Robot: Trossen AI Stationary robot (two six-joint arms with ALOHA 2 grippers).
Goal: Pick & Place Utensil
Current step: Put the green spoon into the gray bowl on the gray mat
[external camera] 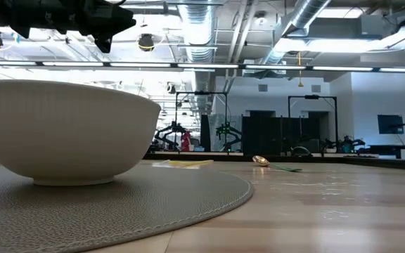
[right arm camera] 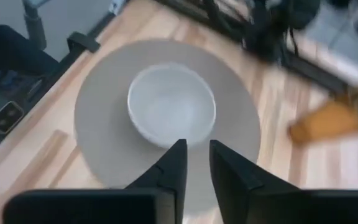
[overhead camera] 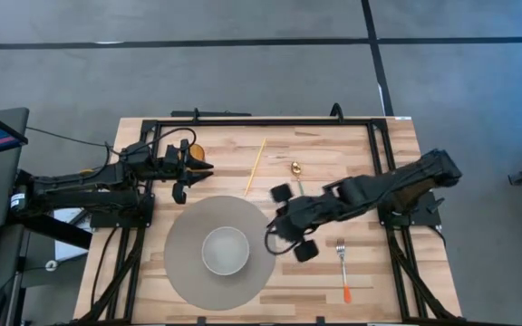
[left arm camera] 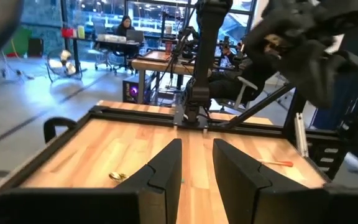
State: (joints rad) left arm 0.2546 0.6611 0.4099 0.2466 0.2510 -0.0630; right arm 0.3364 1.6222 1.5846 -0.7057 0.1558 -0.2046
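A fork (overhead camera: 343, 267) with an orange handle lies flat on the wooden table near its front right. A gold spoon (overhead camera: 295, 168) lies toward the far middle, and it also shows in the left wrist view (left arm camera: 118, 177). A yellow chopstick (overhead camera: 256, 166) lies beside it. A white bowl (overhead camera: 225, 250) stands on a round grey placemat (overhead camera: 184, 263). My right gripper (overhead camera: 270, 237) hovers over the placemat's right edge, part open and empty, with the bowl ahead of it in the right wrist view (right arm camera: 171, 106). My left gripper (overhead camera: 208, 167) waits open and empty at the far left.
A black frame (overhead camera: 261, 120) runs along the table's far edge and down both sides past the arm bases. A small orange thing (overhead camera: 198, 149) sits by my left gripper. Bare wood lies between the placemat and the fork.
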